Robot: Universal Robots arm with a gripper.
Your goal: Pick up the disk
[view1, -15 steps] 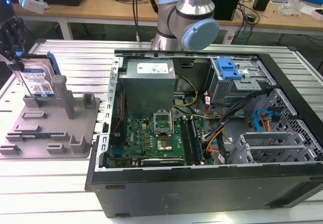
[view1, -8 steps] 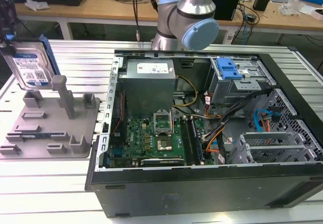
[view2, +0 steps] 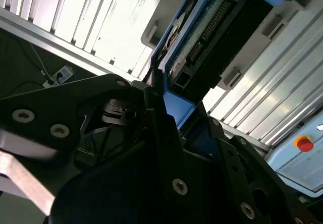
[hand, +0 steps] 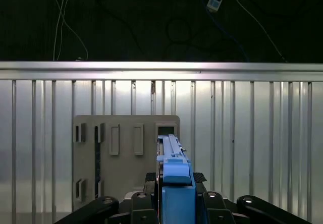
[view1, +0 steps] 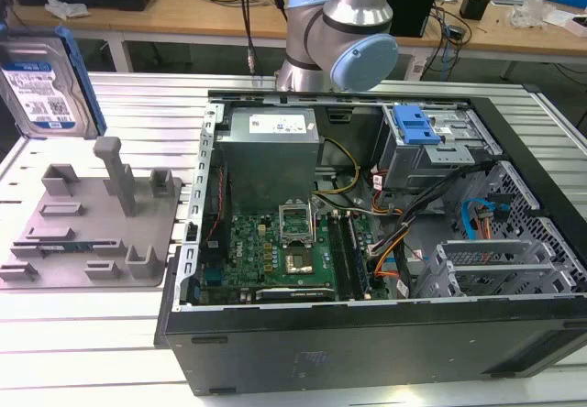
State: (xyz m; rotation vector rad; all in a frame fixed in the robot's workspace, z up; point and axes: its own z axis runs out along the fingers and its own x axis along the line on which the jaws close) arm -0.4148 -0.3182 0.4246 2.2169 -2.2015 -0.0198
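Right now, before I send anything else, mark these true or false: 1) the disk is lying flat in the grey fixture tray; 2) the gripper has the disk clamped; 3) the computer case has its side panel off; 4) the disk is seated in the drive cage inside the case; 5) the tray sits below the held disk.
1) False. The disk is up off the grey fixture tray, held on edge at the exterior view's left.
2) True. In the second wrist view the gripper is shut on the disk's blue edge frame.
3) True. The computer case is open, with its boards and cables exposed.
4) False. The disk is outside the case, away from the drive cage.
5) True. The first wrist view shows the tray beneath the disk.
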